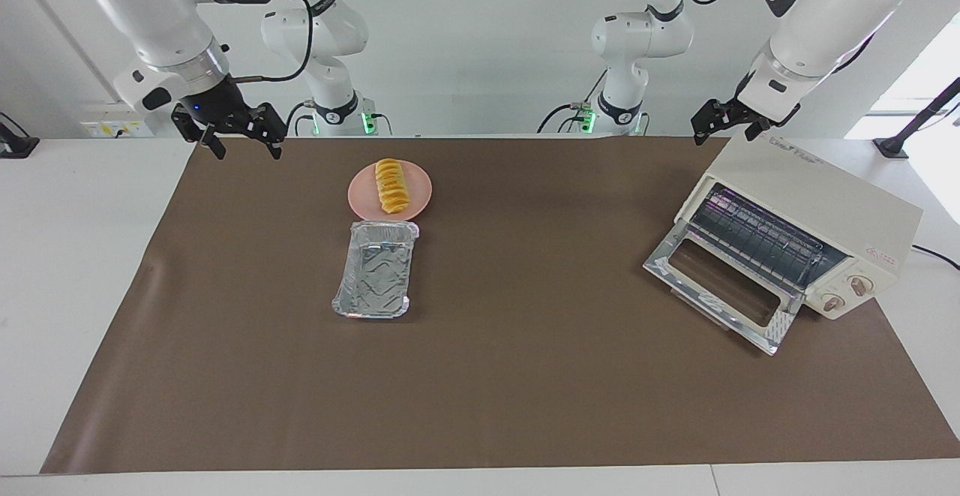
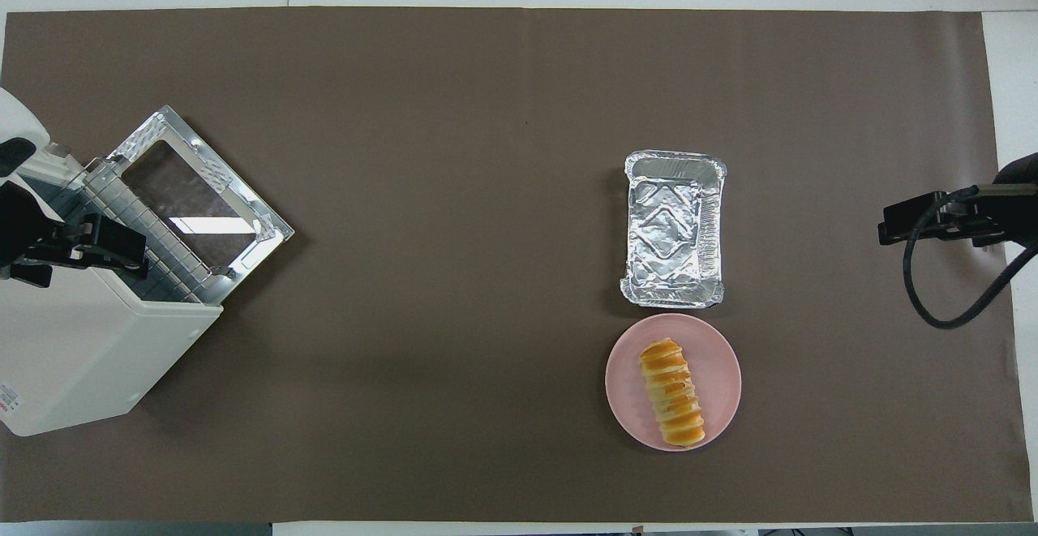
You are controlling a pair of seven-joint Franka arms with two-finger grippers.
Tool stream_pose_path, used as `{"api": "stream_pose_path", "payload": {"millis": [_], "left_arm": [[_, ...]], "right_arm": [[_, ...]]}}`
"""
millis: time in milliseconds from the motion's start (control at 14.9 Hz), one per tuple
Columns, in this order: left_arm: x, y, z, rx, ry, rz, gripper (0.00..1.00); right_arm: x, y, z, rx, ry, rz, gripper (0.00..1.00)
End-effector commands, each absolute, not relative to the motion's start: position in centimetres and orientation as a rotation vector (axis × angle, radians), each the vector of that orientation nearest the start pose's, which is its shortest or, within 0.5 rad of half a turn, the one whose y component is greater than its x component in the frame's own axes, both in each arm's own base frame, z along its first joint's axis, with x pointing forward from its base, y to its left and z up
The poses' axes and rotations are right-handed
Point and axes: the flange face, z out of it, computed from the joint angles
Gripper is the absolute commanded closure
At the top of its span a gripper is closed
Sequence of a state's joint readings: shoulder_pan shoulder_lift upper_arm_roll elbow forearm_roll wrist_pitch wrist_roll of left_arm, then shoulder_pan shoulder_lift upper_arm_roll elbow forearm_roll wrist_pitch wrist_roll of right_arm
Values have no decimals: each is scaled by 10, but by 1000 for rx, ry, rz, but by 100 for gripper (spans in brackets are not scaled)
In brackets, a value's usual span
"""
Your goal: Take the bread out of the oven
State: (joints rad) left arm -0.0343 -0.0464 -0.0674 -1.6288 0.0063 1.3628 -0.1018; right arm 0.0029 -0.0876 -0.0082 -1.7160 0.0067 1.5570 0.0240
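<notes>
Bread (image 1: 391, 185) on pink plate (image 1: 420, 197), well apart from both arms' open, empty fingers (image 1: 214, 145)

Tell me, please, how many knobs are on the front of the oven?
2. Both knobs sit side by side on the oven front panel, beside its open door, at the left arm's end of the table. The overhead view hides them.

Left tool (image 1: 718, 125) raised, open — right tool (image 1: 241, 134) raised, open.
</notes>
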Motion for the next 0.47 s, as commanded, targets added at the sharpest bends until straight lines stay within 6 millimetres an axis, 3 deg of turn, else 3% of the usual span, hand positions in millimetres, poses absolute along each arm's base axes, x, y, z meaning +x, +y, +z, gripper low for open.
{"api": "stream_pose_path", "payload": {"millis": [0, 403], "left_arm": [[509, -51, 609, -3107, -10, 317, 0], [509, -51, 609, -3107, -10, 317, 0]], "right_arm": [[520, -7, 604, -3156, -19, 136, 0], [518, -10, 603, -3173, -63, 160, 0]]}}
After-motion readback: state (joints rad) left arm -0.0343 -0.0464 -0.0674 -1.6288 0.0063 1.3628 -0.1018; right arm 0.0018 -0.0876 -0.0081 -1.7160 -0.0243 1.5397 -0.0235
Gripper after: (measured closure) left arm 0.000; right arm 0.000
